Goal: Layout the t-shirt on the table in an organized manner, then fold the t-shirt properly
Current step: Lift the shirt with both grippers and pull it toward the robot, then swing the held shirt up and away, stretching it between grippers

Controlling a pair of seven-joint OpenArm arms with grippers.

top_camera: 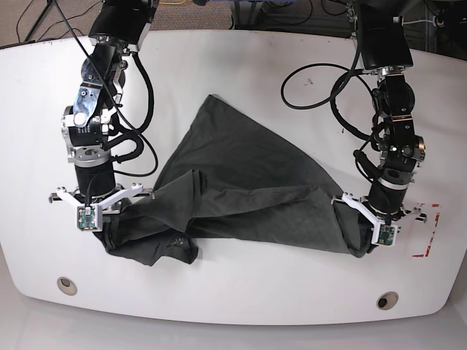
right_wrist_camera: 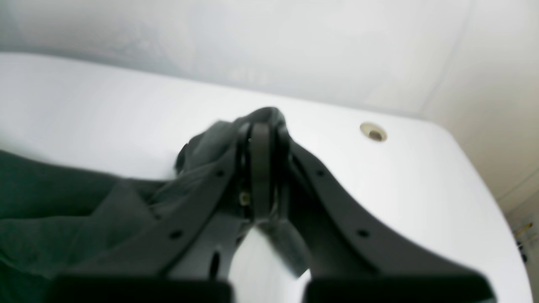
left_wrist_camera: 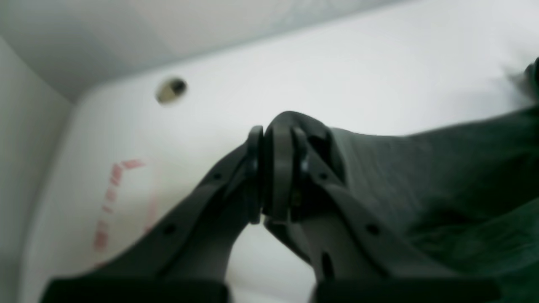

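A dark charcoal-grey t-shirt (top_camera: 241, 189) is held up by both grippers over the middle of a glossy white table (top_camera: 241, 65). The cloth is rumpled and only partly opened out: one corner is drawn to a point toward the far side of the table, and the rest fans out toward the near edge. At the left of the base view the fabric is bunched in thick folds, with an edge curled under. At the right it is gathered into a narrow end. A round grommet hole (top_camera: 67, 285) is set near each front corner, and a red-and-white marking (top_camera: 430, 233) is seen by the right edge.
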